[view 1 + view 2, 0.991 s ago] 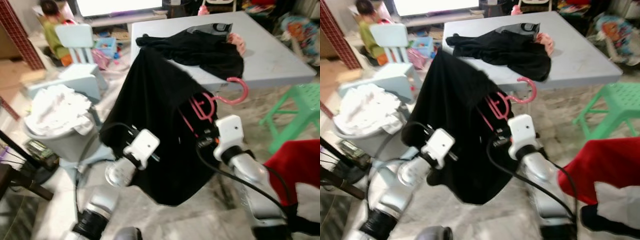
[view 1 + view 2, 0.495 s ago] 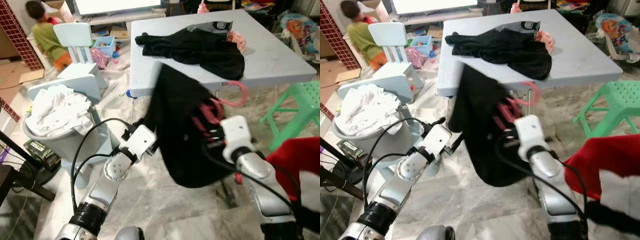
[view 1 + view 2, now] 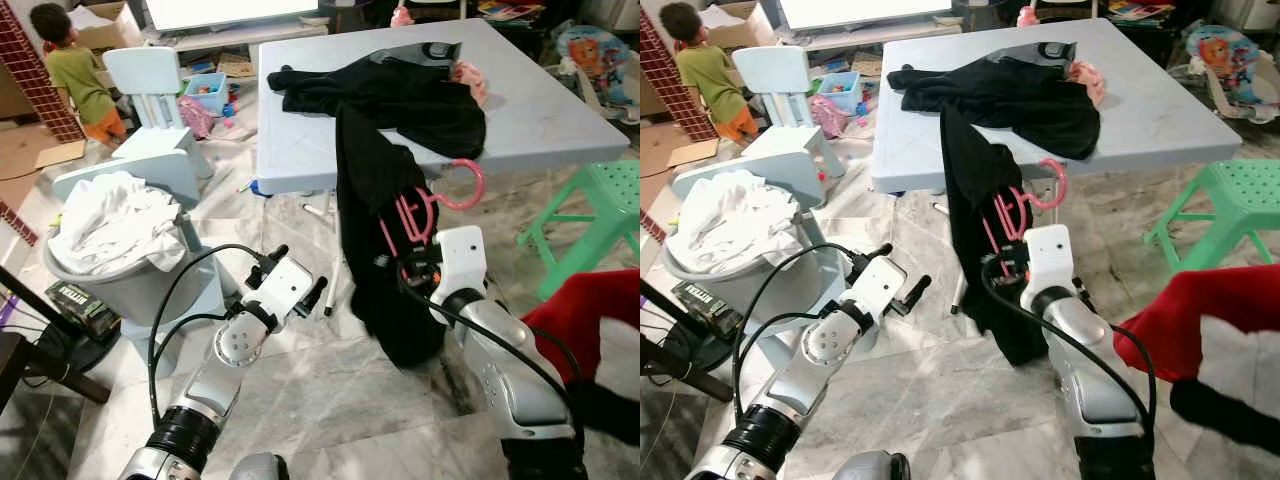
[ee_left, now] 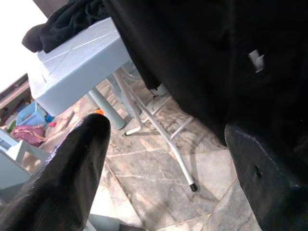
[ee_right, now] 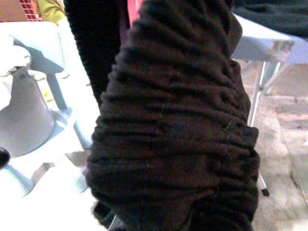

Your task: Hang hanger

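Marble floor (image 3: 330, 400), grey table (image 3: 540, 120) behind. Right gripper (image 3: 415, 262), fingers buried in black garment (image 3: 375, 200), held pink hanger (image 3: 440, 200); grip unclear. Left gripper (image 3: 300, 285) spread wide, empty. Bin (image 3: 140, 285) held white laundry (image 3: 115, 215).

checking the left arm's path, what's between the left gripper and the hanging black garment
Bare marble floor and a white table leg in the left eye view; left gripper open, apart from the black garment.

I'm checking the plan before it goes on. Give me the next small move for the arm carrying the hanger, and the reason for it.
Probably lift the right end effector a little. It grips the pink hanger, whose black garment droops low toward the floor beside the table. No rail is in view, so raising it first seems safest. The left end effector hangs open, apart from the cloth.
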Controlling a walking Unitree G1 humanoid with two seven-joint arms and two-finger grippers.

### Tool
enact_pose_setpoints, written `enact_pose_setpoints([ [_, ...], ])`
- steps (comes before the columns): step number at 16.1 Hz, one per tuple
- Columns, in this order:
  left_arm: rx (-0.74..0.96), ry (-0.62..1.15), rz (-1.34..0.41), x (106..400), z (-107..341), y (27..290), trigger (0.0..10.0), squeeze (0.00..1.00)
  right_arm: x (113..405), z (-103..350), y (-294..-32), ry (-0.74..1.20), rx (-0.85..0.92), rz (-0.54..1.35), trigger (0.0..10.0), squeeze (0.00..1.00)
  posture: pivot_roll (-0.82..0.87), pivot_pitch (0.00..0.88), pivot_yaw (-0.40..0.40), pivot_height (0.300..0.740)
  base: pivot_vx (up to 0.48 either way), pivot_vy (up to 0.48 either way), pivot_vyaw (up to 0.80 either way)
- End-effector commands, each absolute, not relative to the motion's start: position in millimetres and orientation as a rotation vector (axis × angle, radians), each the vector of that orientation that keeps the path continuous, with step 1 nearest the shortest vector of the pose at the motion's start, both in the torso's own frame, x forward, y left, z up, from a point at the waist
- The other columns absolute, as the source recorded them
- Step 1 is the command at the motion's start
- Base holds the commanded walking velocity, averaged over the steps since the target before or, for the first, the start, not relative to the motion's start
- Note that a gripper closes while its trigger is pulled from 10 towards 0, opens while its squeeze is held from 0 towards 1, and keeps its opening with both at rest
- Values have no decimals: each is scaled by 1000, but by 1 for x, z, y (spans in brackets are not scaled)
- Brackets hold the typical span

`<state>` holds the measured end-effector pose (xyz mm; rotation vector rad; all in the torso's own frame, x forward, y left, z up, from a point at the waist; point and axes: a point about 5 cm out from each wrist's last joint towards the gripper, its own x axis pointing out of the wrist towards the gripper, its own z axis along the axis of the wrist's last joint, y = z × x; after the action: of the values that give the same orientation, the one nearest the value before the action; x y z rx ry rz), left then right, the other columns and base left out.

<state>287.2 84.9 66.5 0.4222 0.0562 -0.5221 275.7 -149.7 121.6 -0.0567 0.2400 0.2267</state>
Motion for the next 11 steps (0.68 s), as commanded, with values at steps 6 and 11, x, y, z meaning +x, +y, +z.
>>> enact_pose_setpoints([
  [6,432,43,-504,296,70,84,10000,0,269,143,-125,231,80,398,10000,0,-90,0,65,740,0,0,0],
  [11,437,44,-501,301,68,80,10000,0,253,153,-108,274,120,585,10000,0,-104,0,69,740,0,0,0],
])
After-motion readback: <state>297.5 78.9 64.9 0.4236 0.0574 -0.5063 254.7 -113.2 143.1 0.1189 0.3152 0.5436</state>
